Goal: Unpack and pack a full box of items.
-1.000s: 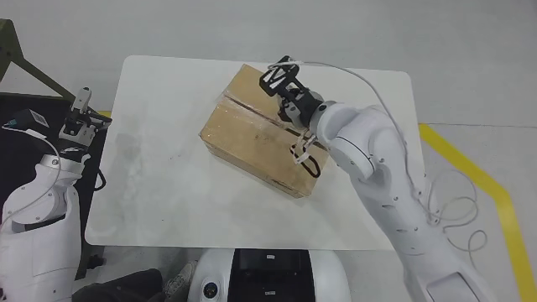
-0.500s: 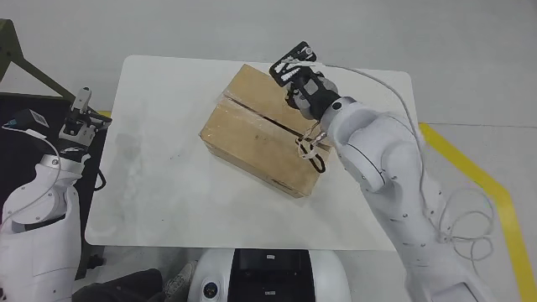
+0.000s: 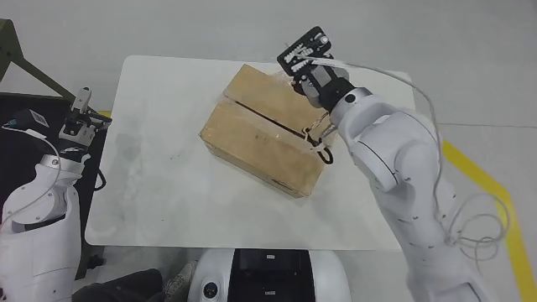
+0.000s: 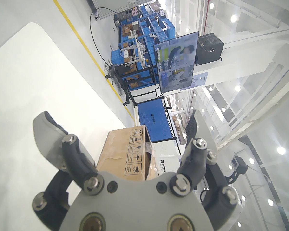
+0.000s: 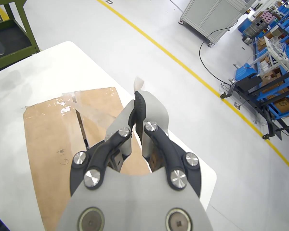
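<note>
Right gripper [image 5: 136,102] drew off one box [image 3: 260,134] — clamping one tape strip [image 5: 94,114], seemingly; left gripper [image 4: 120,121] spread, empty.

The left tool [image 4: 120,121] stands spread wide; between its fingers, a brown cardboard box [image 4: 125,155], apparently on the white tabletop [image 4: 38,73].

Right arm [image 3: 394,151] outstretched, jaws pinched shut; left arm [image 3: 38,210] jaws apart.
</note>
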